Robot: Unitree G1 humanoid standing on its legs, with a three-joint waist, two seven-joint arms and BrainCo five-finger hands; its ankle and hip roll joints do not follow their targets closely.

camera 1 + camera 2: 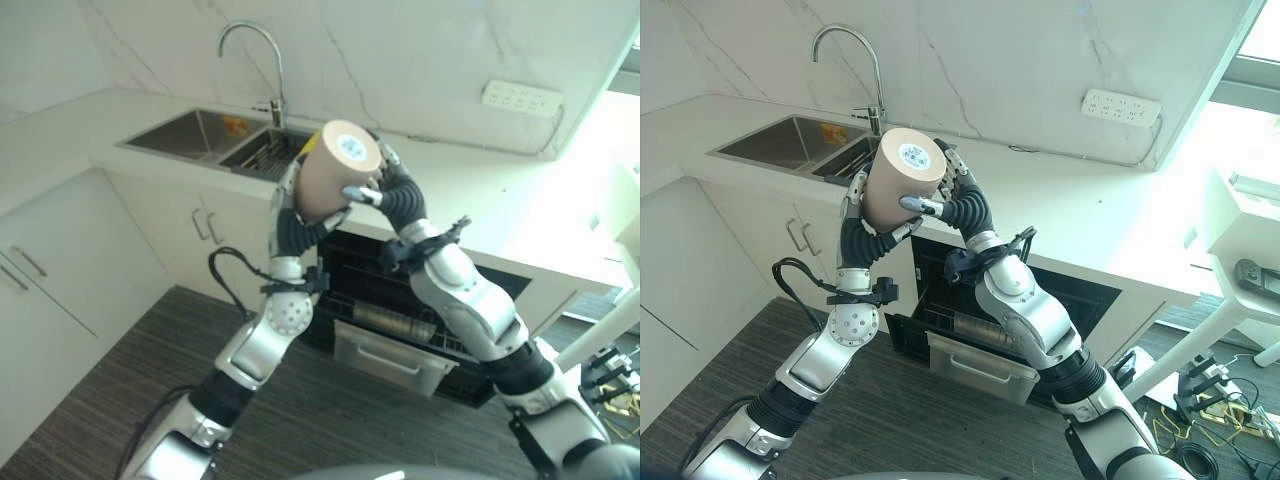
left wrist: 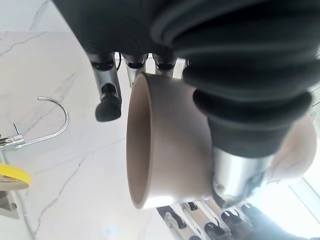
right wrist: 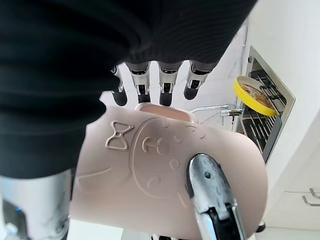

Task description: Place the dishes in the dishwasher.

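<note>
Pink mug [image 1: 338, 170] held in left hand [image 1: 291, 195], right hand [image 1: 388, 190] open around it, high above open dishwasher [image 1: 400, 330]. Risk: handover slip, mug drops onto rack.

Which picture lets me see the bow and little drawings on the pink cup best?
The right wrist view: the cup is close, its raised bow and drawings facing the camera under the right hand. The left wrist view shows its rim and plain side. Both eye views show its base, held high in the left hand, the right open around it.
</note>
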